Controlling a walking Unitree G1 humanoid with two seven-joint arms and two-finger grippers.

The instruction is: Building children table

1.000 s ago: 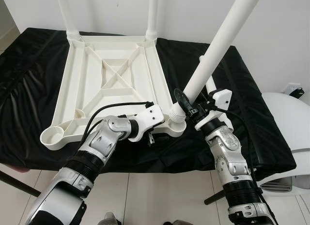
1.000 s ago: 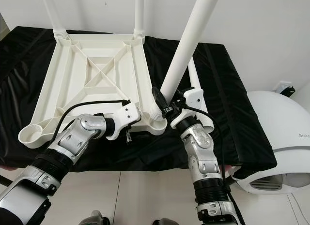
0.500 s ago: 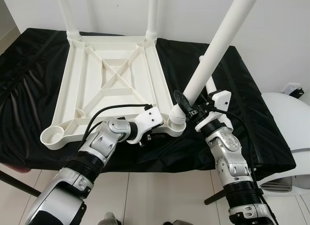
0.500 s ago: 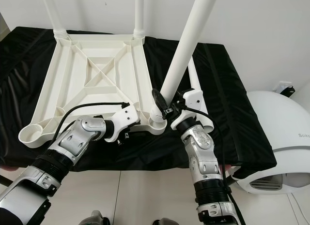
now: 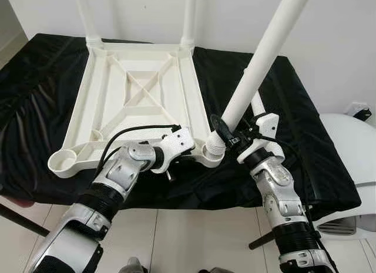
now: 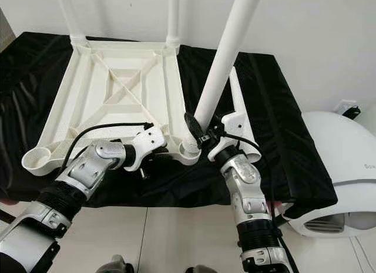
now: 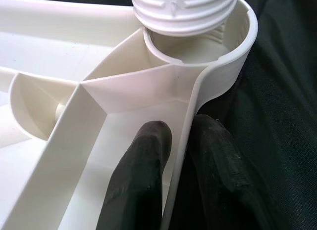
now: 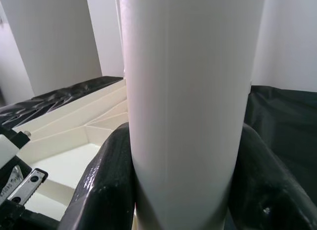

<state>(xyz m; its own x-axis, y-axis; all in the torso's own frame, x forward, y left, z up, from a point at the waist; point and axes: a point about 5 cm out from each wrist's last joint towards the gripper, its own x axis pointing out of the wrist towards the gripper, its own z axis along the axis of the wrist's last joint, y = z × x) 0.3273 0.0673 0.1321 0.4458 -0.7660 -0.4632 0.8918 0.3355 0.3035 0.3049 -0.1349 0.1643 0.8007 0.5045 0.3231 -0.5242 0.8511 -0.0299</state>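
Observation:
The white table top (image 5: 197, 103) lies upside down on the black cloth. Two white legs (image 5: 189, 14) stand in its far corners. My right gripper (image 5: 226, 132) is shut on a third white leg (image 5: 258, 67), which leans up and to the right. The leg's threaded end (image 7: 183, 12) sits at the mouth of the near right socket (image 5: 210, 152). The black fingers (image 8: 106, 185) clasp the leg from both sides. My left gripper (image 7: 178, 161) is shut on the table top's near rim, just beside that socket. The near left socket (image 5: 63, 162) holds nothing.
Another white leg (image 6: 238, 97) lies on the cloth behind my right arm. A white rounded appliance (image 6: 335, 167) stands on the floor at the right. The cloth-covered table ends just in front of the table top's near rim, with tiled floor below.
The view has shifted slightly. My left gripper's fingers have slid a little to the left along the near rim. My right gripper still holds the leg at the socket.

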